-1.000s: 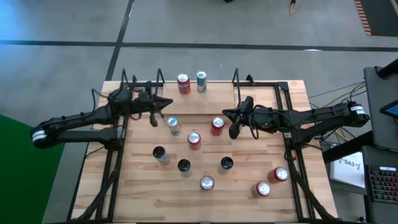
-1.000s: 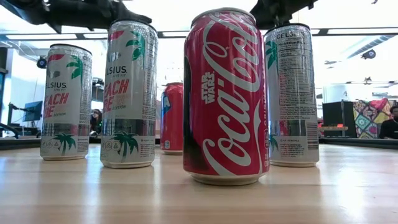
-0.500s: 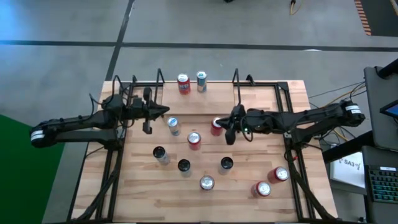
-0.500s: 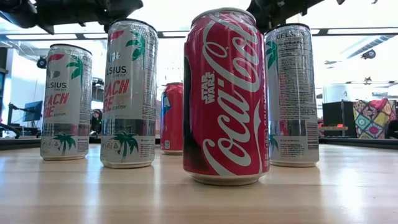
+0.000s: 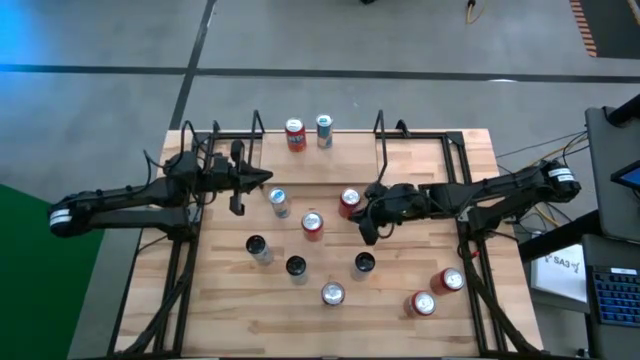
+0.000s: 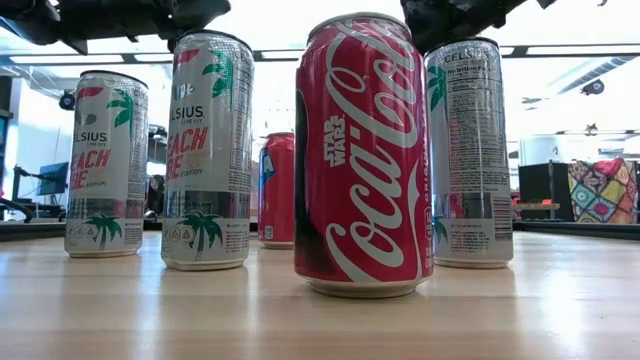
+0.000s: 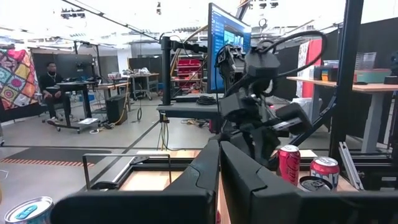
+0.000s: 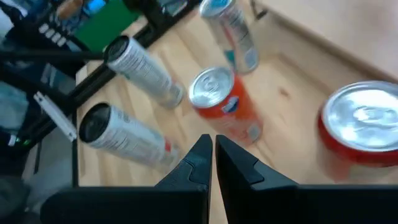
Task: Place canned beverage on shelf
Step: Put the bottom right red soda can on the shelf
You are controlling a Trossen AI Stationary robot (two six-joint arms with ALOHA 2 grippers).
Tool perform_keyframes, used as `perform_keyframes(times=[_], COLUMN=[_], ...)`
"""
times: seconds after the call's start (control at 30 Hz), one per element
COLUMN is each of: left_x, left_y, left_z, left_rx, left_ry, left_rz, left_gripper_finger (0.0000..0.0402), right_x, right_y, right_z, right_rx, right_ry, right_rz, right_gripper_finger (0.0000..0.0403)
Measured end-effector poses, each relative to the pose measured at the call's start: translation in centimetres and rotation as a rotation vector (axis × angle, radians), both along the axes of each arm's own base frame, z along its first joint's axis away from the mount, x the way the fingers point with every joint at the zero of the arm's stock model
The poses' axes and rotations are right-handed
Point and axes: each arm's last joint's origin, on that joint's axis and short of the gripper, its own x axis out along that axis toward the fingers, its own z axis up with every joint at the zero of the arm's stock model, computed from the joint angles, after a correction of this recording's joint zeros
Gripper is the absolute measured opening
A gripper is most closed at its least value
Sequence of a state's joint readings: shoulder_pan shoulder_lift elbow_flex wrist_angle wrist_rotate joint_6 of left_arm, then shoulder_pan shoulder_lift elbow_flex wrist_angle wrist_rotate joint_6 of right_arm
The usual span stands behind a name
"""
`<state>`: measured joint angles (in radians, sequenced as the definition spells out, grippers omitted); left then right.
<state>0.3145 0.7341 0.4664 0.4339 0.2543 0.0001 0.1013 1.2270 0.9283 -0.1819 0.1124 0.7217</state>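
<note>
Several cans stand upright on the wooden table. On the shelf (image 5: 318,148) at the far edge stand a red can (image 5: 294,134) and a silver-blue can (image 5: 324,130). My right gripper (image 5: 368,232) is shut above the table's middle, just right of a red can (image 5: 349,202). In the right wrist view its shut fingers (image 8: 211,152) point slantwise down at a red-orange can (image 8: 224,106). My left gripper (image 5: 268,178) is shut and nearly level, above the table's left part beside a slim silver-blue can (image 5: 279,202). It holds nothing (image 7: 219,163).
Nearer the front stand slim black-topped cans (image 5: 256,247) (image 5: 296,267) (image 5: 364,264) and three red cans (image 5: 450,280) (image 5: 423,303). Black side frames (image 5: 185,250) (image 5: 470,250) flank the table. A Coca-Cola can (image 6: 362,155) stands close before the low camera.
My right gripper has gone toward the table's left and near edge and sunk a little. It has also rolled and tipped its fingers downward toward the cans in the middle. It has stayed shut. No can has moved.
</note>
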Motion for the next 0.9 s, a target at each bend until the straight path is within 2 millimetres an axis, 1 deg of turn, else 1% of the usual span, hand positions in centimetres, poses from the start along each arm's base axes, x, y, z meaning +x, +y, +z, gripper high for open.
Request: perform_keyframes(times=[0.1, 0.17, 0.37, 0.5, 0.63, 0.73, 0.9], left_x=[0.1, 0.1, 0.1, 0.1, 0.1, 0.1, 0.1], left_y=[0.0, 0.0, 0.0, 0.0, 0.0, 0.0, 0.0], left_z=[0.0, -0.1, -0.1, -0.1, -0.2, -0.2, -0.2], left_rx=[-0.001, -0.001, -0.020, -0.025, -0.033, -0.033, -0.034], left_ry=[0.003, 0.005, 0.007, 0.011, 0.013, 0.014, 0.017], left_rz=[0.000, 0.000, -0.002, -0.003, -0.004, -0.004, -0.004], left_gripper_finger=[0.0000, 0.0000, 0.0000, 0.0000, 0.0000, 0.0000, 0.0000], right_x=[1.2, 2.0, 3.9, 4.6, 4.5, 4.1, 2.3], right_y=[0.9, 1.2, 1.3, 1.6, 1.7, 1.7, 1.6], right_z=[0.6, 0.9, 1.3, 2.1, 3.2, 3.9, 4.8], right_rx=[-0.011, -0.029, -0.070, -0.082, -0.073, -0.055, 0.002], right_ry=[0.105, 0.224, 0.568, 0.709, 0.795, 0.808, 0.856], right_rz=[0.025, 0.036, 0.011, 0.009, 0.002, 0.003, -0.043], right_gripper_finger=[0.0012, 0.0012, 0.0012, 0.0012, 0.0012, 0.0012, 0.0012])
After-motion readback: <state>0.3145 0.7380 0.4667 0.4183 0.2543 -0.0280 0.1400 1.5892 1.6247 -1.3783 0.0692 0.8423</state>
